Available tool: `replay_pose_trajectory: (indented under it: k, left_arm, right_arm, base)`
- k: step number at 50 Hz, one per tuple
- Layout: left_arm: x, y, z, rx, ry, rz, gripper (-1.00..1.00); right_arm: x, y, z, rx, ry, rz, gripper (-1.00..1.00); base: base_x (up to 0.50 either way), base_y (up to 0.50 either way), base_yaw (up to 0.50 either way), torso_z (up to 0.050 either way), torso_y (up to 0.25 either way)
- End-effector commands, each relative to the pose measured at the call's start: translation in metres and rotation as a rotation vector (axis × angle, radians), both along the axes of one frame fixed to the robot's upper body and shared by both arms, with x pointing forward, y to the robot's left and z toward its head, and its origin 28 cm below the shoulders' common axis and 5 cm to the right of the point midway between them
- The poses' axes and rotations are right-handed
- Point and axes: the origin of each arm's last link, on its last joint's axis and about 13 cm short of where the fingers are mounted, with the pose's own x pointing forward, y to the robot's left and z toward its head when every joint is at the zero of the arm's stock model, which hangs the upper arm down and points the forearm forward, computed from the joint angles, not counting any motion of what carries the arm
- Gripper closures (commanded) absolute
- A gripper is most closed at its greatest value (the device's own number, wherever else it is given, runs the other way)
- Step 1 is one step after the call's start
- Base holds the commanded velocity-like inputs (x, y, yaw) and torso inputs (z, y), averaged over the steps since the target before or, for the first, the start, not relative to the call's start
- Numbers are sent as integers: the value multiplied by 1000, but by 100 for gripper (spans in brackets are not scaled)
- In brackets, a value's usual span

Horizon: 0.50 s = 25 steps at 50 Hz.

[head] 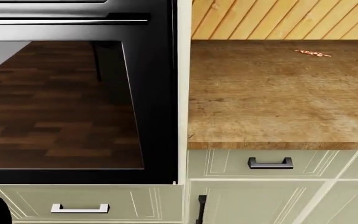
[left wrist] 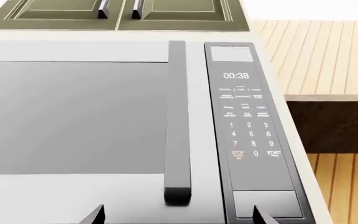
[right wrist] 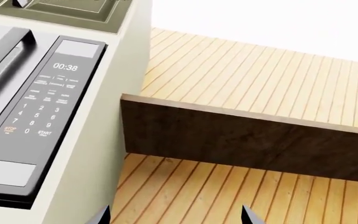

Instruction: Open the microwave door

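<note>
Left wrist view puts the microwave door (left wrist: 73, 116) right ahead of me: a grey window panel with a dark vertical bar handle (left wrist: 176, 121) along its edge, and beside that the keypad (left wrist: 247, 121) with its clock reading 00:38. Olive cabinet doors (left wrist: 117, 11) sit past the far end of the appliance. Only the two dark tips of the left end effector (left wrist: 175, 215) show at the frame's edge, spread wide with the handle's near end between them and nothing held.

Right wrist view catches the same keypad (right wrist: 39, 100) and handle (right wrist: 5, 56) off to one side, with a dark wooden shelf (right wrist: 247, 140) against slatted wall panelling (right wrist: 260, 70). The right end effector (right wrist: 175, 215) also shows just its tips, parted and empty, pointing at the panelling rather than the appliance.

Head view shows only a dark piece of the left arm in the bottom-left corner, the glossy black oven front (head: 73, 102), the wooden surface (head: 278, 93) and drawers (head: 270, 163) below, so I have no overview of the approach.

My worry is alignment. The handle is slim, and if I close off-centre a tip could slide onto the keypad or skid off the bar. Pulling straight out instead of following the door's swing could also strip the grip. The idle right arm, near the shelf, could clip it if the base shifts.
</note>
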Motion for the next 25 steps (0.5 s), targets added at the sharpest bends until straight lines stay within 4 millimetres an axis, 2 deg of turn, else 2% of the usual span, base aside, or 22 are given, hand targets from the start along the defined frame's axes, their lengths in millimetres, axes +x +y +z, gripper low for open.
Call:
replay_pose_trajectory:
  k: [1, 12, 25]
  left_arm:
    - [1, 0, 64, 34, 64, 5, -100]
    - [15, 1, 144, 35, 106, 13, -100]
    - [26, -4, 188, 102, 164, 58, -100]
  right_arm:
    - [-3, -1, -4, 18, -5, 9, -100]
    - [-4, -1, -5, 24, -8, 14, -100]
    - [-4, -1, -3, 23, -9, 18, -100]
  base:
    - [0, 0, 0, 0, 0]
    - [0, 0, 0, 0, 0]
    - [0, 0, 0, 0, 0]
